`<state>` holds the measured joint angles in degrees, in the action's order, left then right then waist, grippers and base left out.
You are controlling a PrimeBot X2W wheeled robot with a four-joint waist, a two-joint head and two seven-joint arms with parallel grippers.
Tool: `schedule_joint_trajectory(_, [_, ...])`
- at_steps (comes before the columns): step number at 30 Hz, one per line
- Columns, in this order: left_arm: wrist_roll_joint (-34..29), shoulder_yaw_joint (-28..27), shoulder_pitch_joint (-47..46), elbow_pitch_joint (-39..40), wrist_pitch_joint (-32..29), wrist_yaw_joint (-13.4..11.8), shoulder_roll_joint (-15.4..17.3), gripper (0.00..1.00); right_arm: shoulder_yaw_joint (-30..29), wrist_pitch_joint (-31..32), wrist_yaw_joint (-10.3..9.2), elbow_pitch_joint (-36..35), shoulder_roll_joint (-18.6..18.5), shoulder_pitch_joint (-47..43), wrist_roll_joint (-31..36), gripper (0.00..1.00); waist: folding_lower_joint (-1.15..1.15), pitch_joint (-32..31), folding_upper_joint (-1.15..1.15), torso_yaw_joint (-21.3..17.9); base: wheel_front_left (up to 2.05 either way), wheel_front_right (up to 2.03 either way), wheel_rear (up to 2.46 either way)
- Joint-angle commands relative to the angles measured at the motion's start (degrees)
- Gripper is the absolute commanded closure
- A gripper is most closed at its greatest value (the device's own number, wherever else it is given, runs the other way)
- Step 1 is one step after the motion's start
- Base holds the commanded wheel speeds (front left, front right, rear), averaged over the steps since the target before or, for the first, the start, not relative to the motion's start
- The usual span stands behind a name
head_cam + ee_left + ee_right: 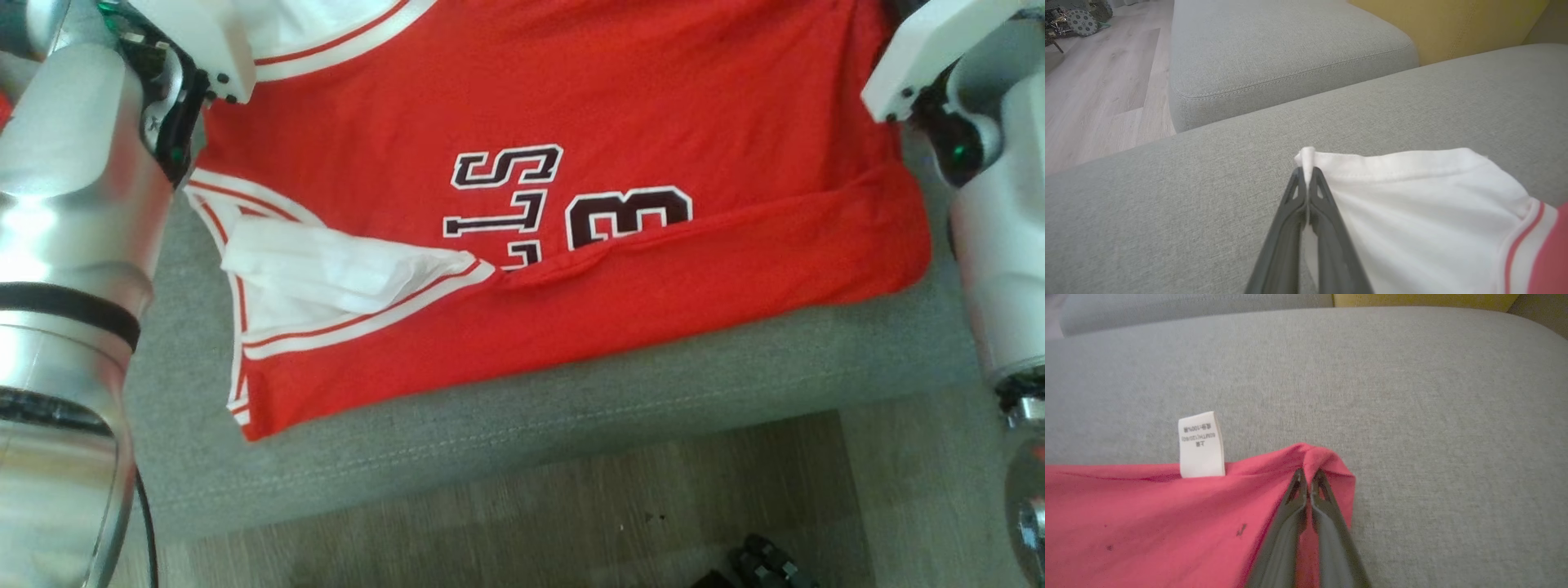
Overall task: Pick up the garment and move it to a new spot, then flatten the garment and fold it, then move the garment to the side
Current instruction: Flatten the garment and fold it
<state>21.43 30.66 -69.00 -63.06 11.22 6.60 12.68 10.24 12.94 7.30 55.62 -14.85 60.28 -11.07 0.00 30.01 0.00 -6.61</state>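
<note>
Pretty sure I'm driving in somebody's living room here, a home and not a lab. What I'm working on is a grey fabric sofa seat [1167, 212] with a stitched seam along its edge. There's a second matching cushion [1290, 49] right beside it, like a sectional or an ottoman. Behind those sits a mustard-yellow upholstered piece [1453, 28], backrest or pillow, can't tell which. The floor [1098, 81] is pale wood-look planks. Off in the far corner there's some household clutter [1077, 20], too blurry to identify. And there's a red jersey [571, 122] spread out on the seat.
</note>
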Motion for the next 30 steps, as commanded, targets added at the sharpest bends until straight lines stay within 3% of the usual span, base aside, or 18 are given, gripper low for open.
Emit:
schedule_joint_trajectory(1, [0.42,-1.33,-3.19,0.9,0.83,-0.27,2.31,1.0,-1.32,-0.72,0.19,-1.75,0.06,2.13,-2.08,1.0,0.0,-0.3,0.0,-0.11,0.0,0.0,0.0])
schedule_joint_trajectory(10, [1.34,-1.38,-3.46,-0.15,1.85,-0.22,1.66,1.0,-4.09,1.67,0.19,-1.95,2.12,2.9,-10.83,1.0,0.0,-0.78,0.0,0.16,0.0,0.0,0.0])
schedule_joint_trajectory(20, [4.39,-2.35,-0.54,1.4,3.24,0.42,0.58,1.0,0.7,-3.31,0.19,-5.47,-1.3,-1.44,-10.62,1.0,0.0,-3.84,0.0,1.83,0.0,0.0,0.0])
schedule_joint_trajectory(30, [7.84,1.53,10.11,12.07,2.6,0.86,3.39,1.0,3.1,-6.18,0.19,-9.93,-4.03,-10.19,-12.52,1.0,0.0,-9.35,0.0,3.63,0.0,0.0,0.0])
